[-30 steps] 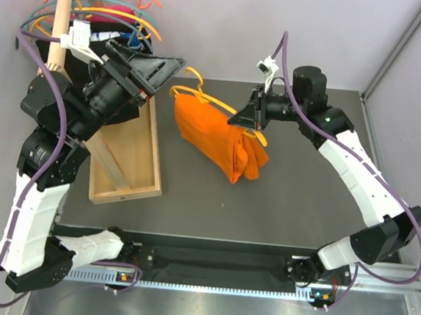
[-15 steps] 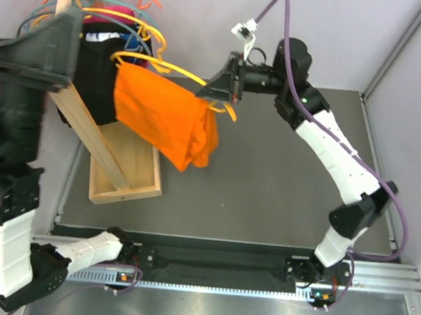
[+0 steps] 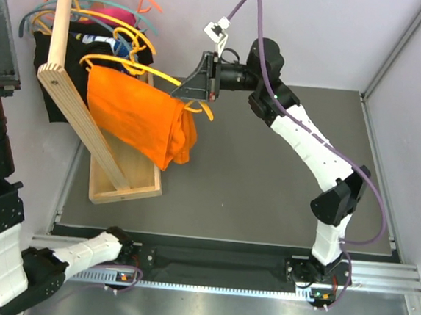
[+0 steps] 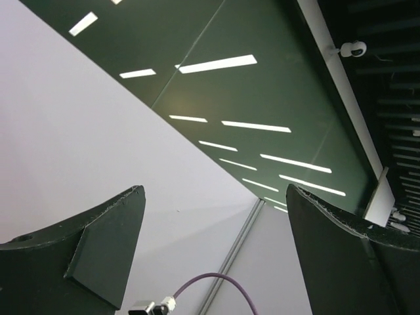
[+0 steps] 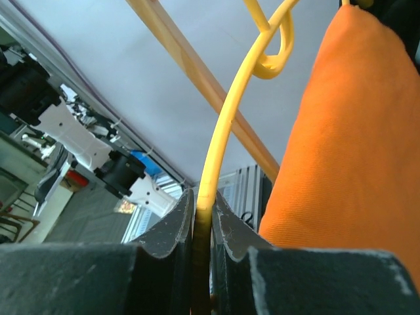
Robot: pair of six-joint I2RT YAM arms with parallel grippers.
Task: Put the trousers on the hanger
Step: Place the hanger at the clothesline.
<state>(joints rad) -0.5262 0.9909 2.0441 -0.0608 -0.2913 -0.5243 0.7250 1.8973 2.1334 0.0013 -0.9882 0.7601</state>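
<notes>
A slanted wooden rack pole [image 3: 60, 23] is standing in a wooden tray [image 3: 123, 192] on the dark tabletop [image 3: 266, 192] at 10 o'clock. Overlapping coral and teal plastic hangers [image 3: 128, 6] and black garments [image 3: 51, 77] are crowding it. My right hand [image 3: 187, 90] is pinching the one thin amber-yellow plastic hanger [image 3: 162, 73], which is running 10-to-4. The one pair of bright orange fabric trousers [image 3: 133, 114] is draping over it toward 5. My left hand [image 4: 213, 197] is gaping, facing the ceiling.

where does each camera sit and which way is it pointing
Top external: above and behind the bases, looking down on the table; both arms show, the right gripper holding the hanger.
Left wrist: on the raised left arm, facing up at ceiling lights; the open left gripper frames the view.
Right wrist: looks along its shut fingers at the hanger, trousers and wooden rail.
Top and right wrist share hanger and trousers.
</notes>
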